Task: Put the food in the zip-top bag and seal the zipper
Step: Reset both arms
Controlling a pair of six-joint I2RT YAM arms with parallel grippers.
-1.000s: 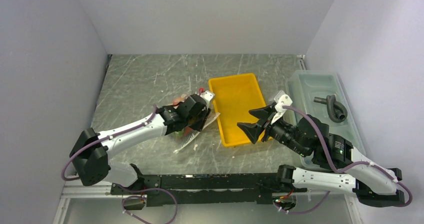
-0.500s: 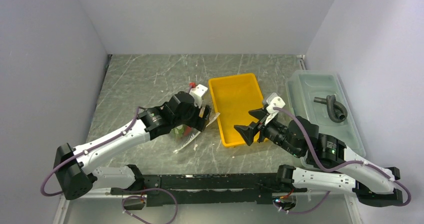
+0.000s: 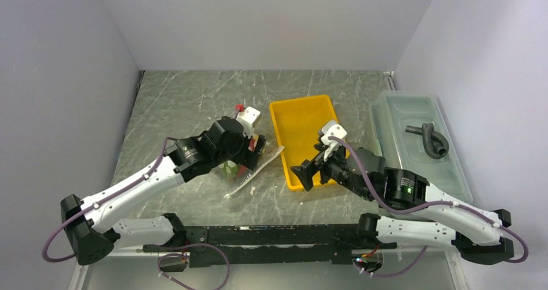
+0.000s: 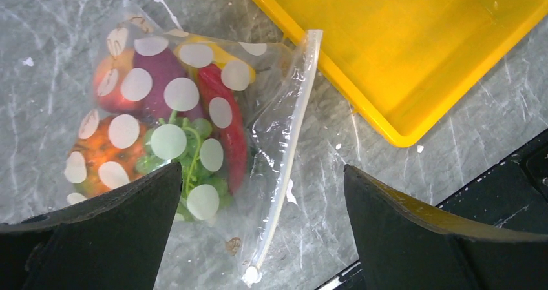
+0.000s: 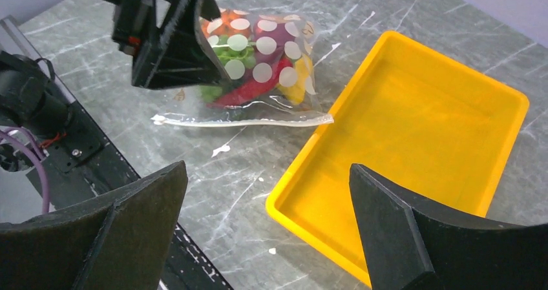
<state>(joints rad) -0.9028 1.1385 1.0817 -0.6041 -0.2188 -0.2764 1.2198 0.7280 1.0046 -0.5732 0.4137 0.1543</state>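
Note:
The zip-top bag [image 4: 194, 96], clear with white dots, lies flat on the table left of the yellow tray [image 4: 400, 51]. The food is inside it: red chilli [image 4: 227, 125], green grapes [image 4: 187, 157], a purple piece [image 4: 158, 77], an orange pineapple [image 4: 97, 154] and a yellow pear [image 4: 216, 52]. The zipper [image 4: 291, 148] runs as a pale strip along the bag's right edge. My left gripper [image 4: 262, 170] hovers open above the bag and holds nothing. My right gripper [image 5: 268, 170] is open and empty over the tray's near left corner [image 5: 291, 203]. From there the bag [image 5: 265, 51] shows beyond it.
A translucent lidded bin [image 3: 413, 119] with a dark hose piece [image 3: 432, 139] on it stands right of the tray [image 3: 304, 125]. The black rail [image 3: 258, 235] runs along the near table edge. White walls close in the left, back and right.
Both grippers have opened wide. The left gripper has lifted off the bag. The right gripper has come lower at the tray's near corner.

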